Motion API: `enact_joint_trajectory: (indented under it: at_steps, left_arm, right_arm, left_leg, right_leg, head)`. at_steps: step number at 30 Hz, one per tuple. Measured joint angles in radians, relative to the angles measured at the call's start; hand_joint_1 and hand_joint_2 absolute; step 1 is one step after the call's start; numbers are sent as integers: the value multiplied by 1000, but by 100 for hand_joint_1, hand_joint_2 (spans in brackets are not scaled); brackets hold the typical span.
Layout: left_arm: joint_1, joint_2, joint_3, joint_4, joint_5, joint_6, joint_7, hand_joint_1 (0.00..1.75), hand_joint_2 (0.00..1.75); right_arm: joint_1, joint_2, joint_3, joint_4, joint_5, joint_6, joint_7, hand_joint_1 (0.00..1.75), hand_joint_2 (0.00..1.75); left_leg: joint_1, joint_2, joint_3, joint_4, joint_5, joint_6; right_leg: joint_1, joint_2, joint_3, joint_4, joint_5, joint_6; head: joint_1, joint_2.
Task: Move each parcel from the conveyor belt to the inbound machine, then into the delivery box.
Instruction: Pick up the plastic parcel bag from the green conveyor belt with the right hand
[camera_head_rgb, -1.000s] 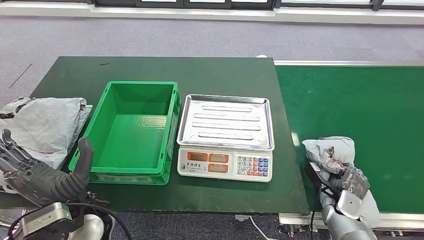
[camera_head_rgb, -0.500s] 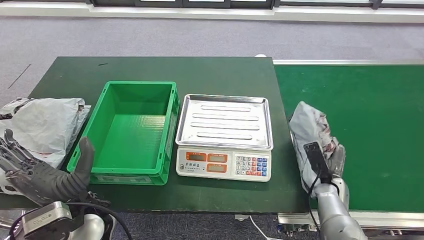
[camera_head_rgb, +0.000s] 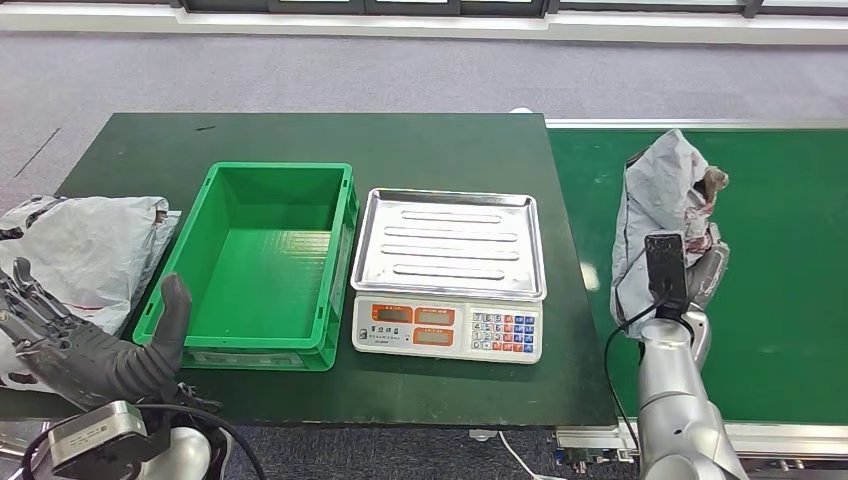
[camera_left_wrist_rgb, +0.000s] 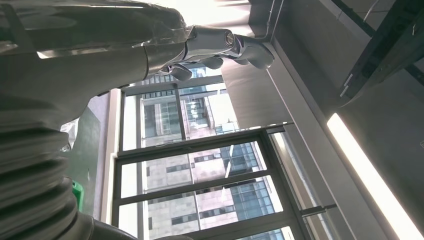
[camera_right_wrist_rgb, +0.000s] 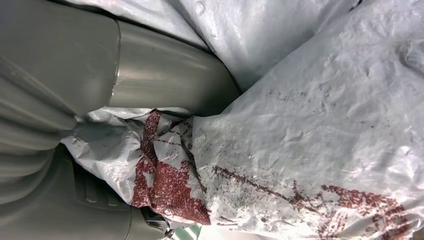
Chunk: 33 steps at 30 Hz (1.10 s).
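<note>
A crumpled grey parcel (camera_head_rgb: 660, 215) with dark red print is held aloft by the right hand (camera_head_rgb: 700, 272), raised above the near left part of the green conveyor belt (camera_head_rgb: 780, 250), close to the belt's edge beside the table; in the right wrist view the wrinkled plastic (camera_right_wrist_rgb: 300, 125) is seen pressed against the thick grey thumb, so the hand is closed around it. The weighing scale (camera_head_rgb: 449, 275), with its bare steel tray and orange and blue keypad, is set near the front right corner of the dark green table (camera_head_rgb: 300, 135), just left of the belt. An empty green delivery box (camera_head_rgb: 262, 262) is placed just beside the scale on its left, the two nearly touching. A second grey parcel (camera_head_rgb: 85, 250) is laid at the table's left edge, partly overhanging it. The left hand (camera_head_rgb: 90, 345) is held low at the table's front left corner, with nothing in it, its fingers spread and its thumb raised in front of the box's near left corner.
</note>
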<state>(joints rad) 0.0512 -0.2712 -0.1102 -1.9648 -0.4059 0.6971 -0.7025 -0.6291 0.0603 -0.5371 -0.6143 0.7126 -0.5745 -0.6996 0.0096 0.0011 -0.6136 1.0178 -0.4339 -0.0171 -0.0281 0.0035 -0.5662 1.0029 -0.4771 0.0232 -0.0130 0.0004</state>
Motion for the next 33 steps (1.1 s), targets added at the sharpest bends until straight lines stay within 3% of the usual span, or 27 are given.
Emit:
enact_joint_trajectory:
  at_steps: [8, 19, 21, 26, 33]
  left_arm:
    - [-1, 1, 0, 2, 0, 0, 0, 0, 175]
    - [-4, 2, -14, 8, -5, 0, 0, 0, 175]
    - [-9, 3, -25, 12, -4, 0, 0, 0, 175]
    - [-30, 7, -56, 30, -1, 0, 0, 0, 175]
    - [-39, 8, -65, 46, 0, 0, 0, 0, 175]
  right_arm:
    - [-5, 5, 0, -11, -22, -8, 0, 175, 175]
    - [-96, 16, 29, -29, -147, -107, 0, 175, 175]
    - [-119, 29, 44, -31, -99, -116, 25, 175, 175]
    - [-226, 88, 77, -19, 178, -117, 166, 175, 175]
    - [-286, 132, 94, -1, 206, -118, 183, 175, 175]
  left_leg:
    - [0, 0, 0, 0, 0, 0]
    - [0, 0, 0, 0, 0, 0]
    - [0, 1, -1, 0, 0, 0]
    - [0, 5, -1, 0, 1, -1]
    - [1, -1, -2, 0, 2, -1]
  right_leg:
    - [0, 0, 0, 0, 0, 0]
    - [0, 0, 0, 0, 0, 0]
    - [0, 1, -1, 1, 0, 0]
    - [0, 4, -4, 1, 2, -2]
    - [0, -2, -2, 1, 1, -2]
  head:
    - [0, 0]
    - [0, 0]
    - [0, 0]
    - [0, 0]
    - [0, 0]
